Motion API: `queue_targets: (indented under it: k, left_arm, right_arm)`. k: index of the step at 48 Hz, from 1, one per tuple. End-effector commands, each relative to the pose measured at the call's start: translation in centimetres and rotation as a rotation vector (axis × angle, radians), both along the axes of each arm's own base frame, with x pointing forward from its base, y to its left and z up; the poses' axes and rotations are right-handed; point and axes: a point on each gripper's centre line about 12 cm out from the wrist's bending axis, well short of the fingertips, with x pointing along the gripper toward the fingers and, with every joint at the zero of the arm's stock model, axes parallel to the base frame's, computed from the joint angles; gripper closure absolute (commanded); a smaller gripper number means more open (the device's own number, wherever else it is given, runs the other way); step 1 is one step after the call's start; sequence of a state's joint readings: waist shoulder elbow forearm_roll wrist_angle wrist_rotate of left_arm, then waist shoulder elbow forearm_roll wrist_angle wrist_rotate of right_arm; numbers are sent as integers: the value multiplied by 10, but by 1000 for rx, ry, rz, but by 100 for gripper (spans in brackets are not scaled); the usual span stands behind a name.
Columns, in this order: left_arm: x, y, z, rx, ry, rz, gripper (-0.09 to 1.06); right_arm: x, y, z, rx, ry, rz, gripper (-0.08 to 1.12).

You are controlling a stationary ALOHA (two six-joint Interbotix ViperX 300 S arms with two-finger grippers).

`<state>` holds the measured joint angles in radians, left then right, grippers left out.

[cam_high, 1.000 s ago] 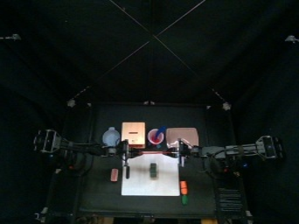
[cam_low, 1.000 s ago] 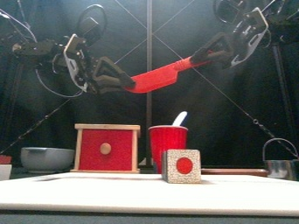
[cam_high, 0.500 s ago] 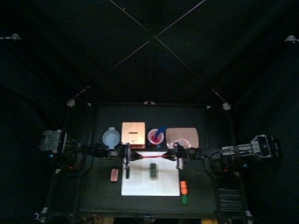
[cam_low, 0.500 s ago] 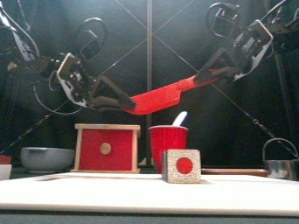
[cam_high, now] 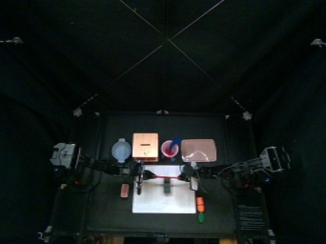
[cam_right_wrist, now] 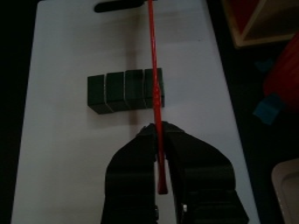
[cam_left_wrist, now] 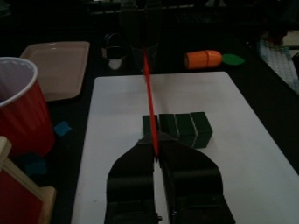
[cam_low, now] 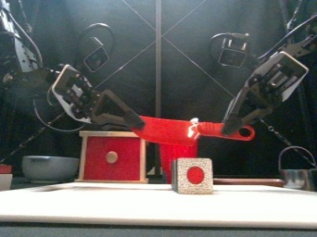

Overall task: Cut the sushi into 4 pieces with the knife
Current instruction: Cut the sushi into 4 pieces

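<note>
A red toy knife (cam_low: 186,128) hangs about level over the white cutting board (cam_high: 155,200), held at both ends. My left gripper (cam_low: 139,121) is shut on its blade end. My right gripper (cam_low: 229,130) is shut on the handle end. Below it on the board lies the sushi roll (cam_low: 190,175), its speckled end face with a red centre toward the front. In the left wrist view the knife (cam_left_wrist: 149,83) runs edge-on over the dark green roll (cam_left_wrist: 177,129). In the right wrist view the blade (cam_right_wrist: 155,79) crosses the roll (cam_right_wrist: 122,92) near one end, above it.
Behind the board stand a wooden box with a red front (cam_low: 114,155), a red cup (cam_low: 166,157), a blue-grey bowl (cam_low: 50,168) and a small metal pail (cam_low: 294,172). The pink tray (cam_high: 199,148) lies at the back right. An orange toy (cam_high: 201,203) lies right of the board.
Both arms have come down. The knife, slanted and high before, now lies nearly level and much closer to the sushi roll.
</note>
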<state>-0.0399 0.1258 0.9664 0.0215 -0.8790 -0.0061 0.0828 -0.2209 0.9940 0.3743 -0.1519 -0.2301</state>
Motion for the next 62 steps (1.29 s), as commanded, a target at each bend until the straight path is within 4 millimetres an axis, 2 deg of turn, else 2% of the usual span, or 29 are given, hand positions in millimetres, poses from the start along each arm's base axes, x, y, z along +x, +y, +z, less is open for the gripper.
queue_targets:
  k: [1, 8, 19, 31, 62]
  left_arm:
    - [17, -2, 11, -8, -64, 2, 67]
    - [18, -1, 3, -13, -42, 16, 67]
    - [19, 0, 1, -15, -39, 22, 67]
    - [21, 1, -7, -17, -19, 33, 67]
    - [21, -3, -14, -28, 6, 36, 67]
  right_arm:
    - [5, -1, 11, 3, -42, -8, 97]
    - [7, -2, 13, -3, -49, -8, 97]
    - [7, -5, 13, -6, -52, -14, 97]
    - [8, -6, 6, -8, -32, -18, 97]
    - [11, -4, 0, -3, -13, -20, 97]
